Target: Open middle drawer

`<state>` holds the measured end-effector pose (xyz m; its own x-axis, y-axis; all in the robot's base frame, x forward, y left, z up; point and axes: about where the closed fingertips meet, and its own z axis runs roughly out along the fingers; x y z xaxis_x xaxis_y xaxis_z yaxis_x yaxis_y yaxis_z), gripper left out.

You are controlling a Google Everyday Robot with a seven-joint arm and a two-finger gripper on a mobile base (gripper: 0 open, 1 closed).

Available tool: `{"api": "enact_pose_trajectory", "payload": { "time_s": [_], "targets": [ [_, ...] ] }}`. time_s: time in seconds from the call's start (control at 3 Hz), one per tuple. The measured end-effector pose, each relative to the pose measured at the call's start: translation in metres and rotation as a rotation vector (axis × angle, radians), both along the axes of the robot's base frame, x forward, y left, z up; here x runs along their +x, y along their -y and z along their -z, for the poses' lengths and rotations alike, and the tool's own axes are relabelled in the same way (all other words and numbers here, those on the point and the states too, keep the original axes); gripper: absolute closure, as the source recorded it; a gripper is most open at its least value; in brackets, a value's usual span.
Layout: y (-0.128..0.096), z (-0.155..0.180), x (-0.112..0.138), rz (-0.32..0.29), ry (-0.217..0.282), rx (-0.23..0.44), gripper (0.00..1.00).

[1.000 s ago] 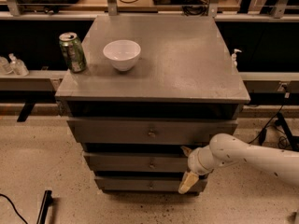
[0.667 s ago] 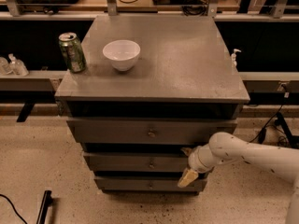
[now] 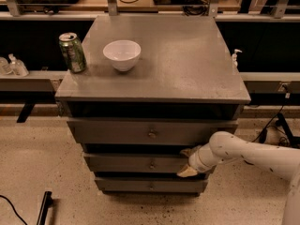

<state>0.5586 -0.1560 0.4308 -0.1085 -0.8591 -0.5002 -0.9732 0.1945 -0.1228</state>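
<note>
Cabinet (image 3: 178,60): gripper (image 3: 186,162) at middle drawer (image 3: 136,163) (right edge)

The arm (image 3: 253,156) is a smooth white tube, rounded at its joint and speckled with small dark dots; the tan gripper (image 3: 186,162) sits at 5 o'clock.

one high front view (close) looking down; fingers (image 3: 186,172) by middle drawer (image 3: 136,163)

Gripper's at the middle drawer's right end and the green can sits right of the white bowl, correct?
No: the camera view shows the green can left of the white bowl. The gripper is at the right end of the middle drawer.
</note>
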Motion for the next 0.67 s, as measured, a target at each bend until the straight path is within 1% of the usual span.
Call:
{"api": "enact_pose_trajectory", "payload": {
  "time_s": [0.33,0.67],
  "targets": [
    [-0.0057,-0.0071,-0.0206,-0.025,-0.008,0.019,0.43],
    [-0.0057,-0.0071,-0.0206,-0.025,-0.008,0.019,0.46]
  ]
}}
